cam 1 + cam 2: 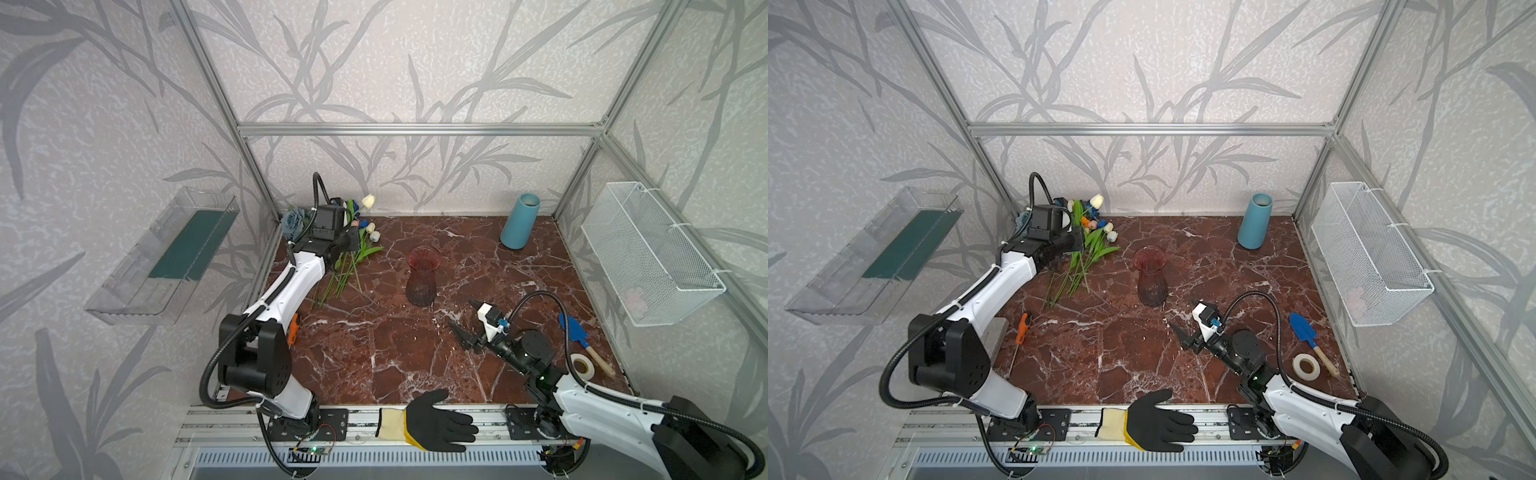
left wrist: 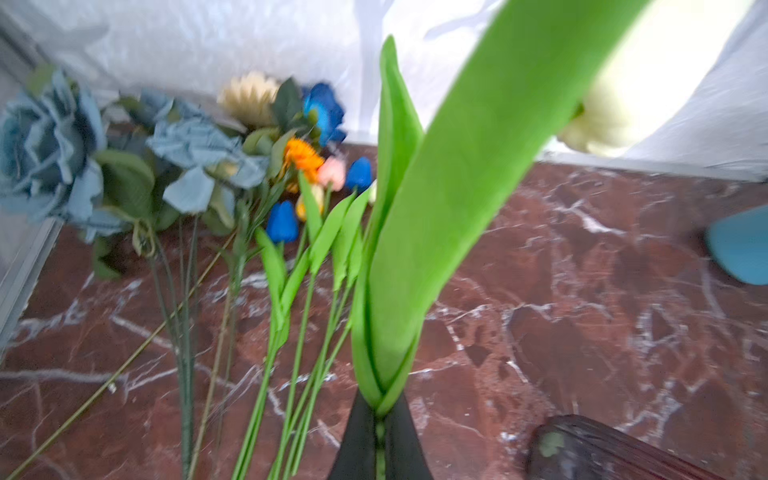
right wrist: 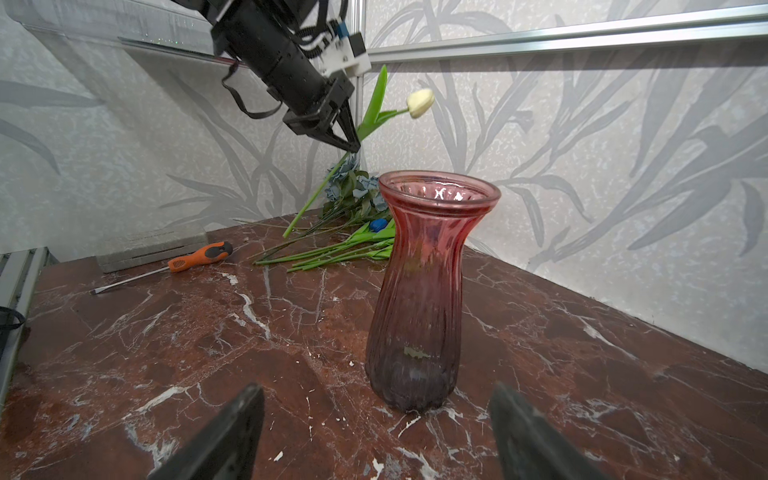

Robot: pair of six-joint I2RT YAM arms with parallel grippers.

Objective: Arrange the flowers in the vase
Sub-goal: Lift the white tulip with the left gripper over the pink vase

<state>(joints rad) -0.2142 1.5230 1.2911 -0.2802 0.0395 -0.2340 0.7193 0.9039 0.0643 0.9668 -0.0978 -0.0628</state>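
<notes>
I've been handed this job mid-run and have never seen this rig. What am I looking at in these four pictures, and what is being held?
Two robot arms with pincer grippers work over a marble-patterned table. Two pictures look down from two overhead cameras. The other two come from a camera on each arm's wrist. The left gripper is shut on a white tulip, gripping its stem with the bloom raised. The right gripper is open and empty, facing the upright, empty pink glass vase. The other flowers lie in the far left corner. Also there: a screwdriver, a blue vase, a blue trowel, a tape roll and a black glove on the front rail.
</notes>
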